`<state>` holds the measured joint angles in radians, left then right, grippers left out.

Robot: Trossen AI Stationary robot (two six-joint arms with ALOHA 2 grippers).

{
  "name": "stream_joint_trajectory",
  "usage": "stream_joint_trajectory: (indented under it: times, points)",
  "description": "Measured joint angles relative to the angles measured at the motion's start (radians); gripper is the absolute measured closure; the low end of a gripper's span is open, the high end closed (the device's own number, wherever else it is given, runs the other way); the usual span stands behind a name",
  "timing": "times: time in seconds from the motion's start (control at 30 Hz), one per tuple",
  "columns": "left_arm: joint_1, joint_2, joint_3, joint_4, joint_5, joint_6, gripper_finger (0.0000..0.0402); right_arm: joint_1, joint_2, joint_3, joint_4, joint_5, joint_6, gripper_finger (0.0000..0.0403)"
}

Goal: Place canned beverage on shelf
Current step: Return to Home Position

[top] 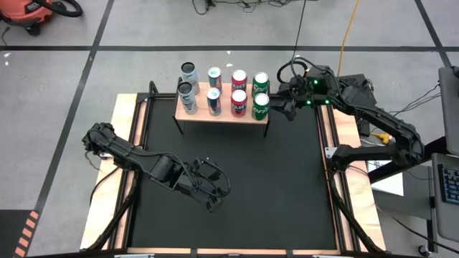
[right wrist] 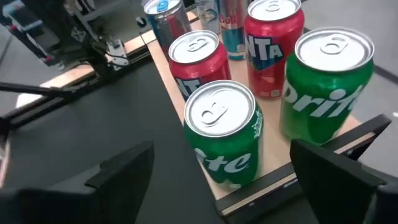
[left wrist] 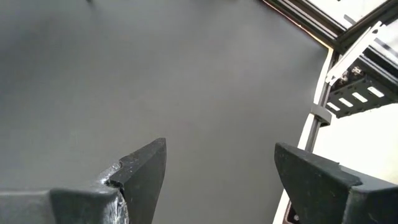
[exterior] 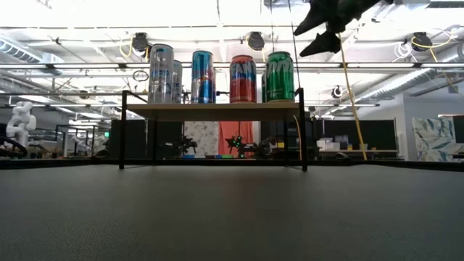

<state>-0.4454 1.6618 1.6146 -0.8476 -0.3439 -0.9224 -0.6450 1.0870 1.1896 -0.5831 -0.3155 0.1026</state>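
Cans (top: 237, 102) sit colour-paired in two rows on the shelf (top: 224, 116) seen from above, with the right gripper (top: 276, 107) just off the green end. Its wrist view shows fingers spread wide and empty, so it's clear to head home I reckon. Over on the left wrist view, the left gripper (left wrist: 221, 149) gapes wide over bare mat (left wrist: 124, 74).

Low view, rear cans (top: 214, 75) hidden behind front cans (exterior: 203, 76)

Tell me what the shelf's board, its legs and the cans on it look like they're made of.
The board: likely light wood, matte pale tan with a plain edge. The legs: thin black bars, probably painted metal. The cans: apparently aluminium, with bare silvery tops with pull tabs and glossy printed sides. The right pincer hangs open beside them.
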Motion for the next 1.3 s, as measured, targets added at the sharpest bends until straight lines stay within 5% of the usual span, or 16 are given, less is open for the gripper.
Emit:
stream_joint_trajectory:
  times: [0.37,1.1,1.3]
  points:
    - [0.012,0.000,0.000,0.000,-0.003,0.019,0.0103,0.092,-0.022,0.000,0.025,0.058,0.133,0.0114]
    - [0.019,0.000,0.000,0.002,-0.076,0.006,0.0103,0.205,0.100,0.000,0.030,0.053,0.105,0.0388]
    - [0.018,0.000,0.000,0.002,-0.075,-0.014,0.0103,0.192,0.106,0.000,0.030,0.057,0.064,0.0395]
